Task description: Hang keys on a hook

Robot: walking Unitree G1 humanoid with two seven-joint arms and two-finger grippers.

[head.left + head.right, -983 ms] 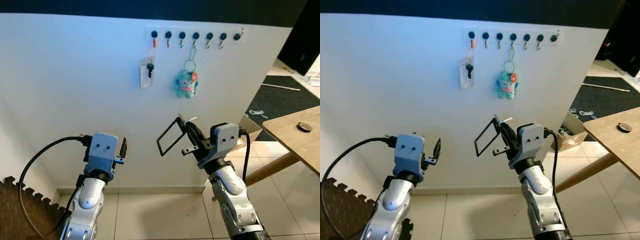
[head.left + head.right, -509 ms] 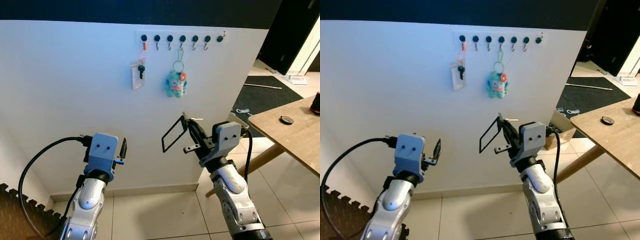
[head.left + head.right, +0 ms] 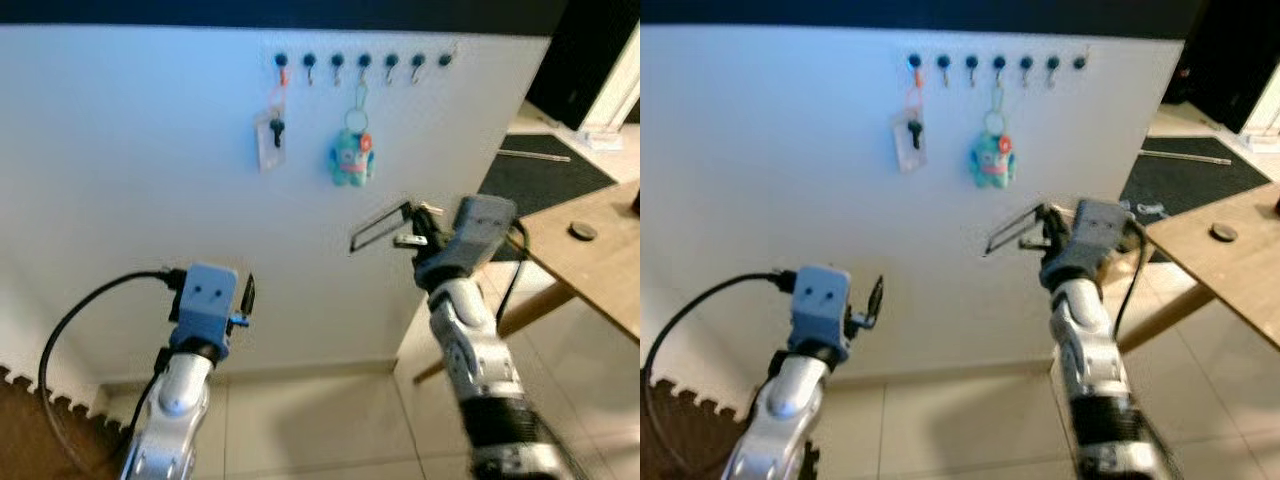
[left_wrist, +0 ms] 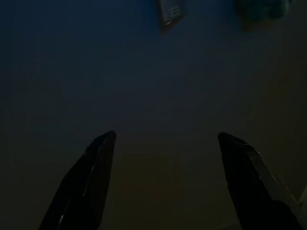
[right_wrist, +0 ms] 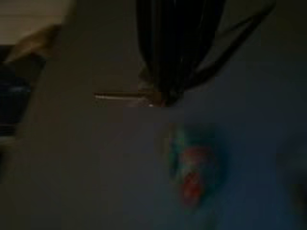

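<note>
A row of several hooks runs along the top of the white wall. An orange lanyard with a key and white tag hangs from the leftmost hook. A teal plush toy on a ring hangs from a middle hook. My right gripper is raised below and to the right of the plush, shut on a set of keys with a black strap loop. In the right wrist view the key sticks out sideways and the plush is a blur beyond it. My left gripper is held low and open, holding nothing, its fingers wide apart.
A wooden table juts in at the right, with a small dark disc on it. A dark mat lies on the floor behind it. A foam floor mat is at the lower left. A black cable loops off my left wrist.
My right arm has lifted the keys higher and closer to the wall, toward the plush toy. The left arm has stayed put. The picture has shifted and blurred with camera movement.
</note>
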